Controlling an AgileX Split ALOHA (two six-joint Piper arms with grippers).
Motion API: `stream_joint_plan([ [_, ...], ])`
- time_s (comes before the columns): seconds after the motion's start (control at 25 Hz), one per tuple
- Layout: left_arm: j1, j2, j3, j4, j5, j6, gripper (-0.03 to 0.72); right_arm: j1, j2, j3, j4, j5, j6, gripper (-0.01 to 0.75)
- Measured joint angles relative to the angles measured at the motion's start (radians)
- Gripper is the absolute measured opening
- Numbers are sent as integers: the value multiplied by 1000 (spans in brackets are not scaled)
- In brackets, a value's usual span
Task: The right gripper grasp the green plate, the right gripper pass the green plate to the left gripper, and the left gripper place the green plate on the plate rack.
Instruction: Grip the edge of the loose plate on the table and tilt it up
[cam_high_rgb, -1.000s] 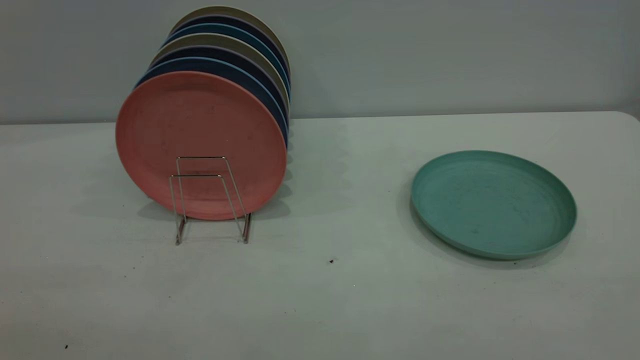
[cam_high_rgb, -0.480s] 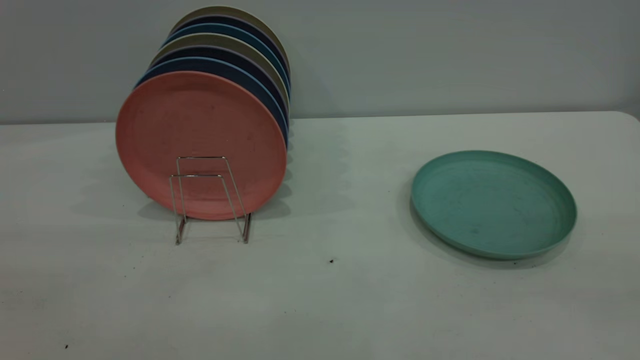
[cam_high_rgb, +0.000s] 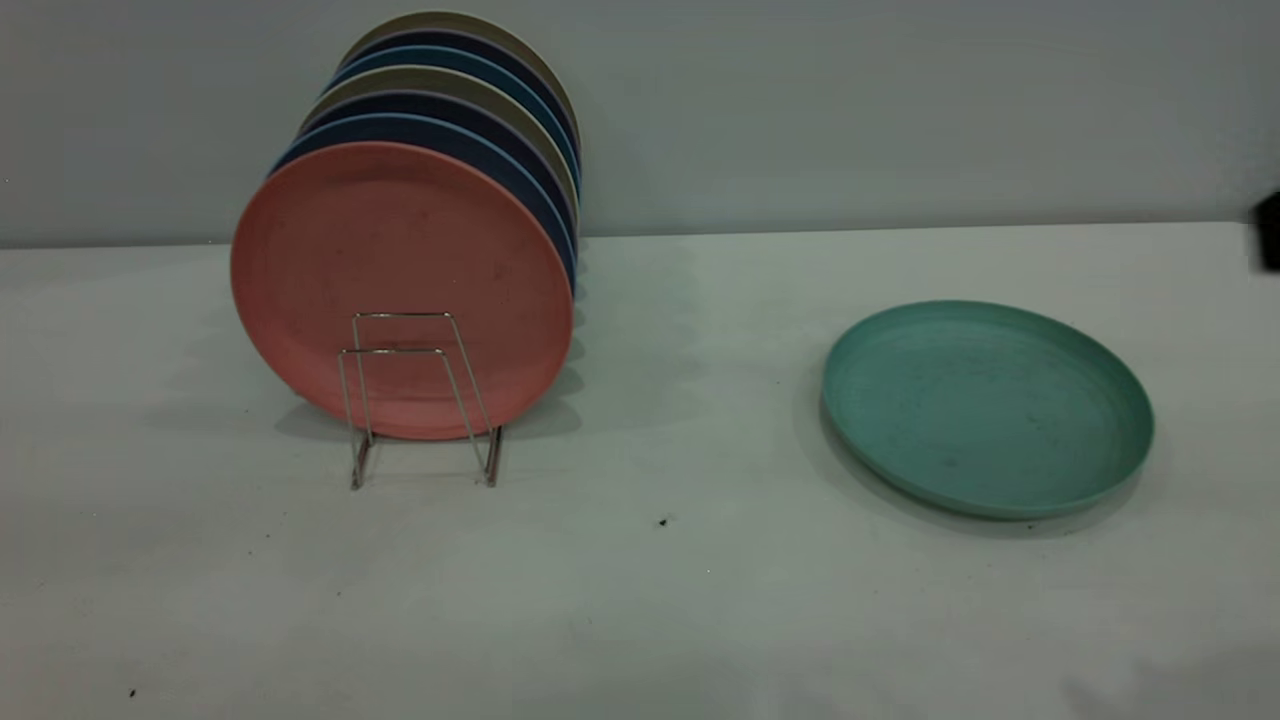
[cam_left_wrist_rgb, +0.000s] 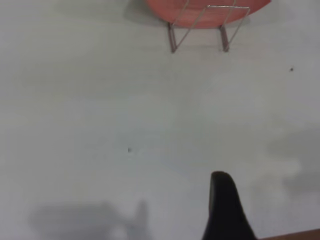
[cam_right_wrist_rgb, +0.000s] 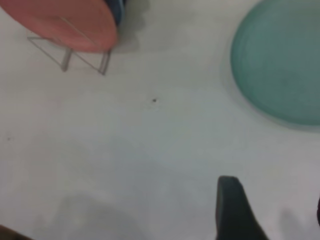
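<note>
green plate (cam_high_rgb: 987, 408): laid flat on the table (cam_high_rgb: 640, 600), right side, well apart from the rack, nothing touching it.
plate rack (cam_high_rgb: 420, 400): left side, packed with upright plates, pink plate (cam_high_rgb: 400, 285) nearest (front loops are bare).
right gripper (cam_right_wrist_rgb: 235, 207): only one dark finger is seen, over bare table near the plate; part open.
left gripper (cam_left_wrist_rgb: 227, 207): same deal, one finger seen, open, near side of the rack.
</note>
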Motion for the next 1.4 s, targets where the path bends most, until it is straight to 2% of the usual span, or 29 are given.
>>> stream_joint_plan([
  [0.12, 0, 55, 0, -46, -26, 40, 485, 0, 183, -49, 136, -26, -157, 416],
  [0.28, 0, 130, 0, -128, -79, 103, 485, -9, 399, -146, 236, -43, -274, 416],
  [0.4, 0, 178, 0, -180, -115, 148, 485, -59, 533, -228, 250, -42, -288, 416],
  [0.64, 0, 249, 0, -227, -169, 189, 485, -213, 740, -375, 257, 24, -293, 416],
  [0.8, 0, 272, -11, -227, -177, 200, 485, -263, 866, -464, 263, 62, -293, 416],
  [1.4, 0, 280, -60, -231, -200, 209, 485, -269, 1150, -684, 284, 82, -293, 416],
])
